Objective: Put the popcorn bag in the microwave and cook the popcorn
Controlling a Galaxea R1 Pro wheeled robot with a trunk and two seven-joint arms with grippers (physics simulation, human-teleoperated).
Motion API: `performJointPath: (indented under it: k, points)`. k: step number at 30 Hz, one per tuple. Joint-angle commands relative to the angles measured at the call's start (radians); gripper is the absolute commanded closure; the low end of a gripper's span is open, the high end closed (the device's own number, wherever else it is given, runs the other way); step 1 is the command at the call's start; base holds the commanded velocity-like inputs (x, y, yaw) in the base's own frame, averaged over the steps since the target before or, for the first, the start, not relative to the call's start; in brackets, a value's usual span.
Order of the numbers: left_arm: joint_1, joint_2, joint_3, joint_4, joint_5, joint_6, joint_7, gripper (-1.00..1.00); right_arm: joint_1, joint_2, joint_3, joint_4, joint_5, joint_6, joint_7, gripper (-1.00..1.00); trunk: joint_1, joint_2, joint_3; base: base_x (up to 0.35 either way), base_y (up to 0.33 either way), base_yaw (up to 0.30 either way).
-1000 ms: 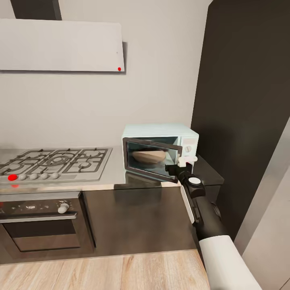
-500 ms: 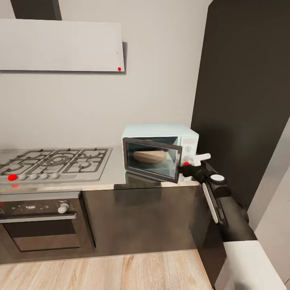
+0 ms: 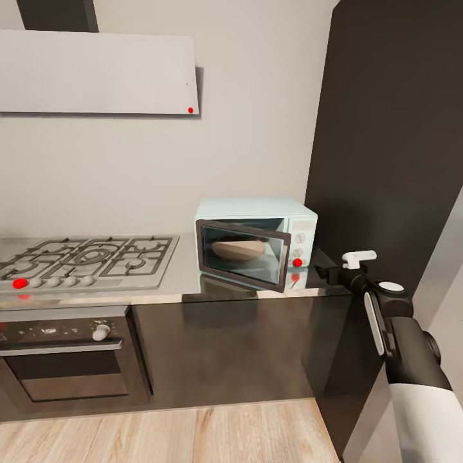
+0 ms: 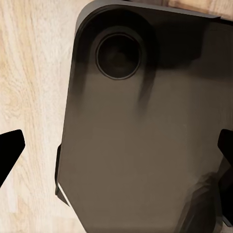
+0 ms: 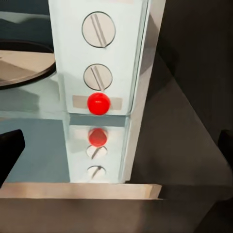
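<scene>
The microwave sat on the counter against the wall, to the right of the steel gas hob, and its dark-framed glass door stood partly open, swung toward the hob side. Through the glass I could see the tan turntable plate lying inside the cavity. In my right wrist view the control panel faced me squarely: the two white knobs one above the other, and below them the small round light glowed red, with its mirror image on the glossy counter just under it. A sliver of the dark turntable rim showed through the door opening beside the panel. My right gripper hung off the counter's right end, near the tall dark cabinet, apart from the microwave and touching nothing; its fingers sat wide apart at the two edges of the wrist picture with nothing between them, so it was open and empty. My left gripper pointed down at the dark base of my own body and the pale wood floor; its black fingertips also showed far apart at the picture's edges, open and holding nothing. Below the hob, the built-in oven was shut in the dark cabinet front.
</scene>
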Motion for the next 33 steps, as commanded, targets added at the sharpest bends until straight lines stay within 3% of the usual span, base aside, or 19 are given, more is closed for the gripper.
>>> performJointPath:
  k: [1,9,14,28,29,30,33]
  points:
    - [0.0,0.0,0.0,-0.001,0.005,-0.002,0.0,-1.0,-0.001,0.001,-0.002,-0.001,0.011,0.003,0.007,-1.0,0.0,-0.001,-0.001,0.0,0.0,0.0]
    - [0.0,0.0,0.001,-0.001,0.005,-0.005,0.0,-1.0,-0.001,0.025,0.002,-0.003,0.016,0.002,-0.026,-1.0,0.0,-0.001,-0.001,0.04,0.0,0.0]
    - [0.0,0.001,0.0,-0.001,0.005,-0.003,0.0,-1.0,-0.001,0.067,0.003,-0.003,0.016,-0.02,-0.062,-1.0,0.0,-0.001,-0.001,0.218,0.0,0.0]
    - [0.0,0.001,0.0,-0.001,0.006,-0.003,0.0,-1.0,-0.001,0.074,0.008,0.0,0.005,-0.041,-0.061,-1.0,0.0,-0.001,-0.001,0.214,0.0,0.0]
    - [0.0,0.001,0.0,-0.001,0.005,-0.003,0.0,-1.0,-0.001,0.085,0.009,0.0,0.004,-0.041,-0.055,-1.0,0.0,-0.001,-0.001,0.194,0.0,0.0]
    - [0.0,0.001,0.0,-0.001,0.005,-0.003,0.0,-1.0,-0.001,0.129,0.009,0.0,0.007,-0.04,-0.046,-1.0,0.0,-0.001,-0.001,0.073,0.0,0.0]
    - [0.0,0.001,0.0,-0.001,0.005,-0.003,0.0,-1.0,-0.001,0.15,0.024,0.0,0.006,-0.039,-0.028,-1.0,0.0,-0.001,-0.001,0.025,0.0,0.0]
